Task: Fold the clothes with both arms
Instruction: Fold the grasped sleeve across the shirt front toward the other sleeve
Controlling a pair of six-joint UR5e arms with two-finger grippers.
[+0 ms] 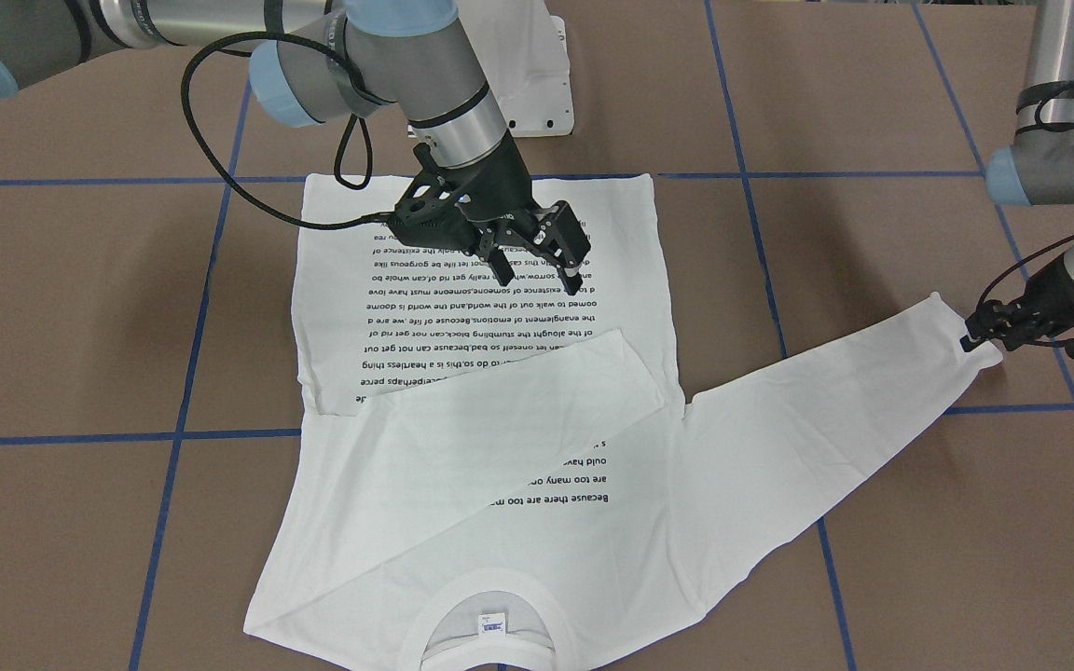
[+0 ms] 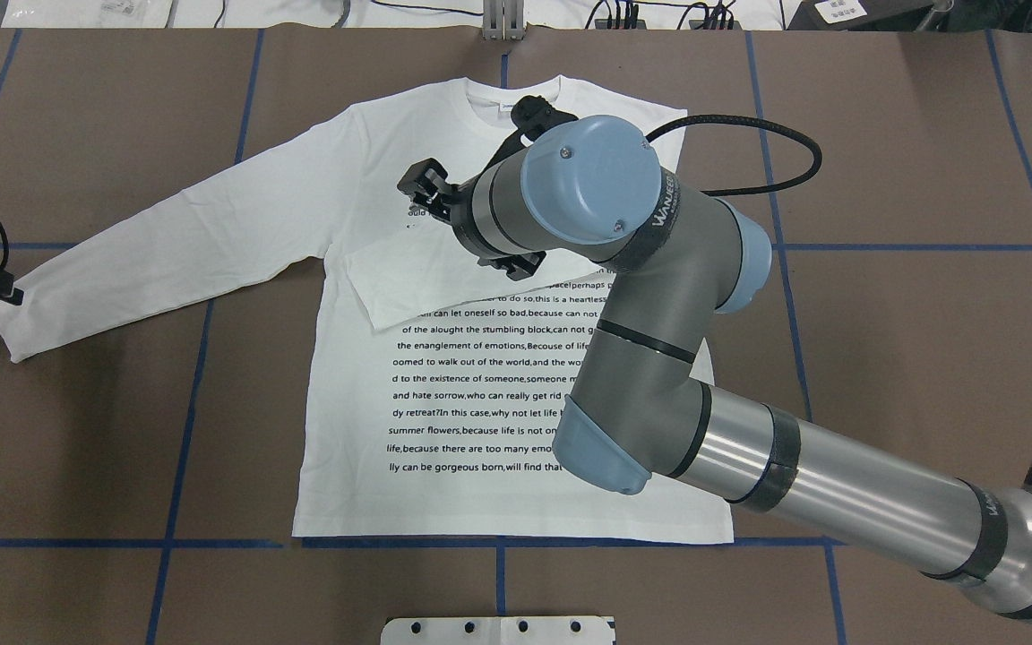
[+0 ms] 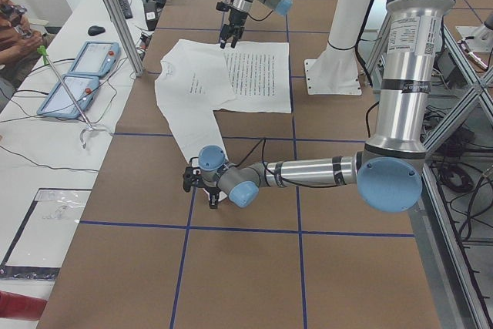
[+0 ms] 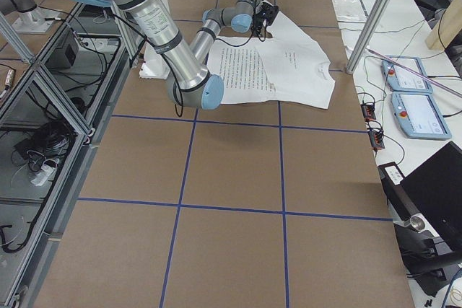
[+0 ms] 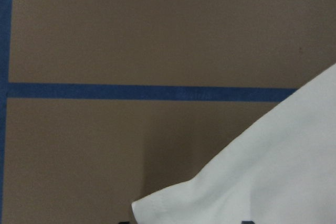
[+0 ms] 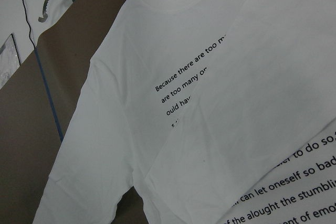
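Shirt point(image 2: 346, 484) lies print-up, one sleeve outstretched to left pincer point(image 2: 7, 293), other folded in.

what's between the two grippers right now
The shirt's outstretched sleeve lies flat there, running from the left gripper at its cuff toward the right gripper. The front-facing view shows it best.

- Your right arm point(image 2: 650, 296) blocked the right-hand ends of the shirt point(image 2: 238, 224) text lines in the overhead view.
- The collar point(image 1: 490, 589) got chopped off by the front view's bottom edge.
- The left gripper point(image 1: 969, 343) had not yet pinched the cuff.
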